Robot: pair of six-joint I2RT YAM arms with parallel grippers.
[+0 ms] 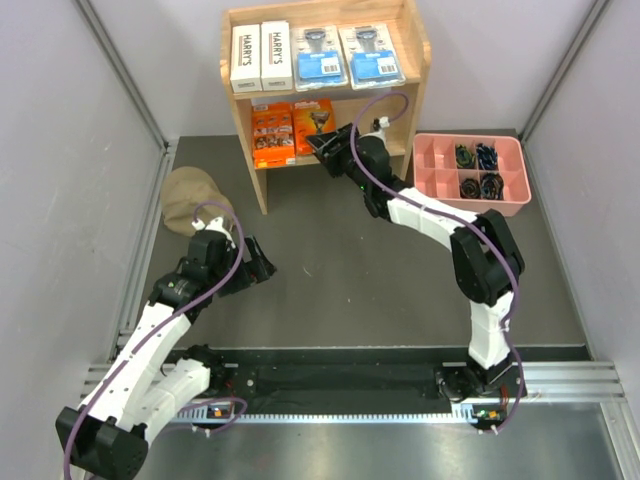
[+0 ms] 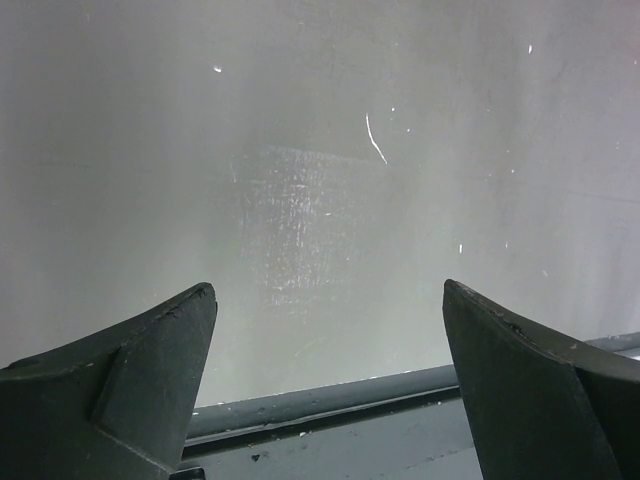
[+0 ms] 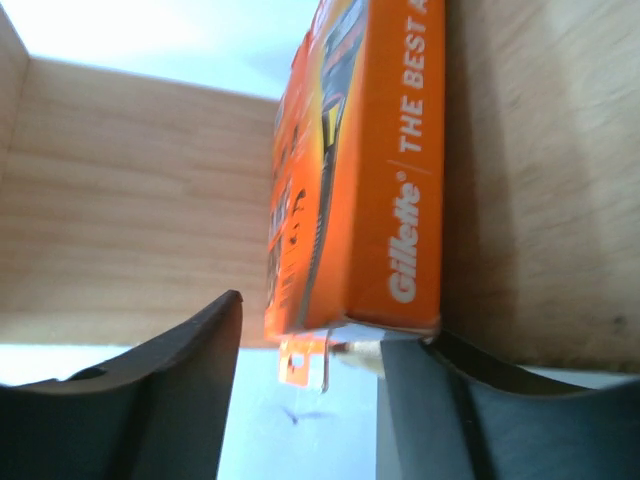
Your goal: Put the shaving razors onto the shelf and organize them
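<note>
The light-wood shelf holds several shaving razors. Two white Harry's boxes and two blue-labelled blister packs lie on its top tier. On the lower tier sit two orange packs, one at the left and one beside it. My right gripper reaches into the lower tier at the second orange pack. Its jaws stand open around the pack's near end, the left finger clear of it and the right finger by the pack's end. My left gripper hovers open over the mat with nothing between its jaws.
A pink compartmented tray with small dark items stands right of the shelf. A tan cap lies at the left of the mat, by the left arm. Grey walls close in the sides; a rail runs along the mat's edge.
</note>
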